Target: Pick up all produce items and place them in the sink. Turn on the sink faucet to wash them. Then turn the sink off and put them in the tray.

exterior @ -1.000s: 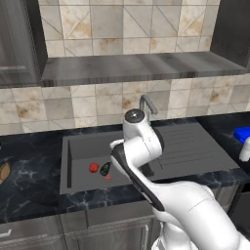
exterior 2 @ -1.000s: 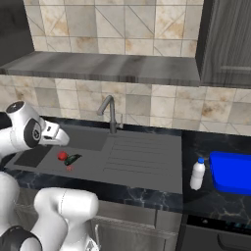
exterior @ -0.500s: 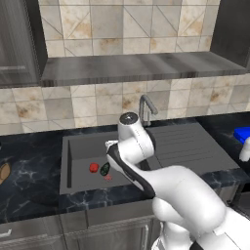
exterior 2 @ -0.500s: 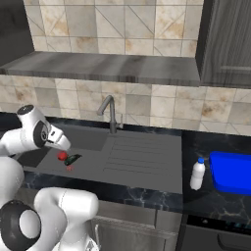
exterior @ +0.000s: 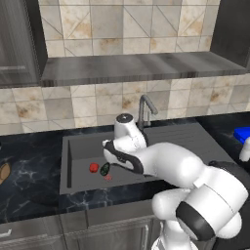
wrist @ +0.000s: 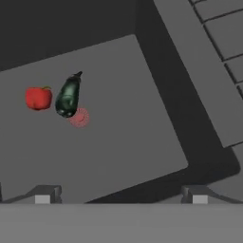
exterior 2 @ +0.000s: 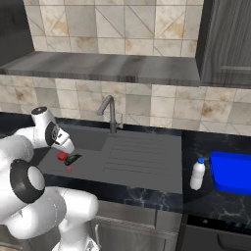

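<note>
Two produce items lie side by side on the floor of the sink: a bright red round one and a dark green oval one, which sits next to the red drain mark. My gripper hangs open above the basin, to the right of both pieces, with nothing between its fingers. The sink faucet stands behind the basin. The blue tray rests on the counter at the far right.
A white bottle stands between the ribbed drainboard and the tray. A tan-brown oblong item lies on the dark counter at the far left. A grey shelf runs across the tiled wall.
My arm has folded lower and the hand has swung left, out over the basin. Both produce pieces lie where they were. The jaws have stayed open.
</note>
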